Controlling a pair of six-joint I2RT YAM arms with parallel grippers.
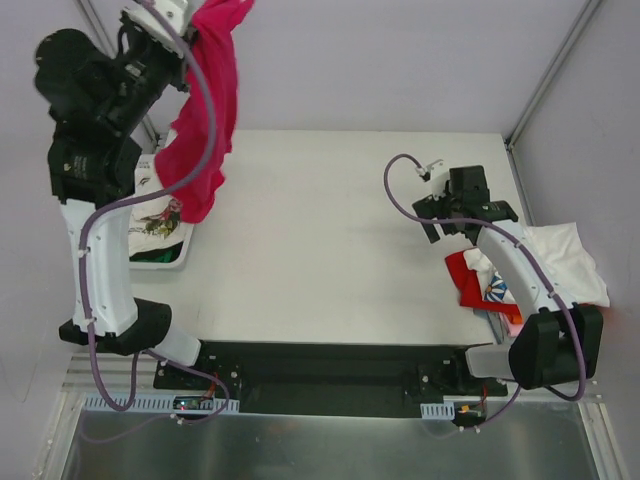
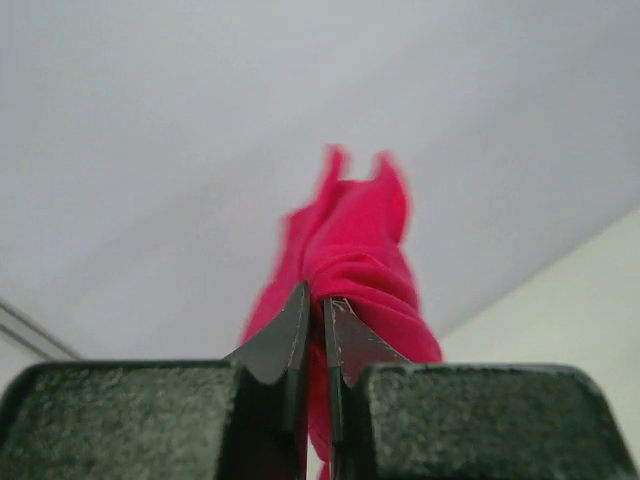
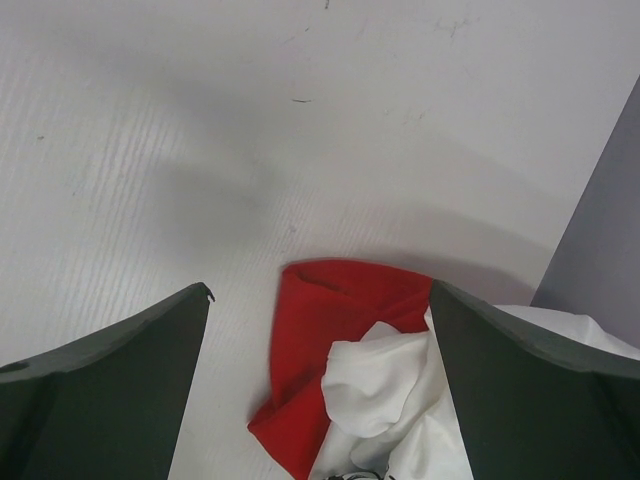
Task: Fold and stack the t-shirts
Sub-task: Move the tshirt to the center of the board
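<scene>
My left gripper (image 1: 190, 25) is raised high at the far left, shut on a crimson-magenta t-shirt (image 1: 205, 120) that hangs down in a long bunch over the table's left edge. The left wrist view shows its fingertips (image 2: 300, 320) pinching a fold of that t-shirt (image 2: 350, 250). A white printed t-shirt (image 1: 155, 215) lies in the basket below. My right gripper (image 1: 468, 222) hovers open over the table's right side, nothing between its fingers (image 3: 120, 390). Just below it lie a red t-shirt (image 3: 320, 340) and a crumpled white t-shirt (image 3: 400, 400), also visible from above as red (image 1: 462, 280) and white (image 1: 565, 260).
A white plastic basket (image 1: 165, 262) stands at the table's left edge, under the hanging cloth. The white table (image 1: 320, 230) stretches between the two arms. Grey walls and metal frame posts (image 1: 550, 70) close in the back and right.
</scene>
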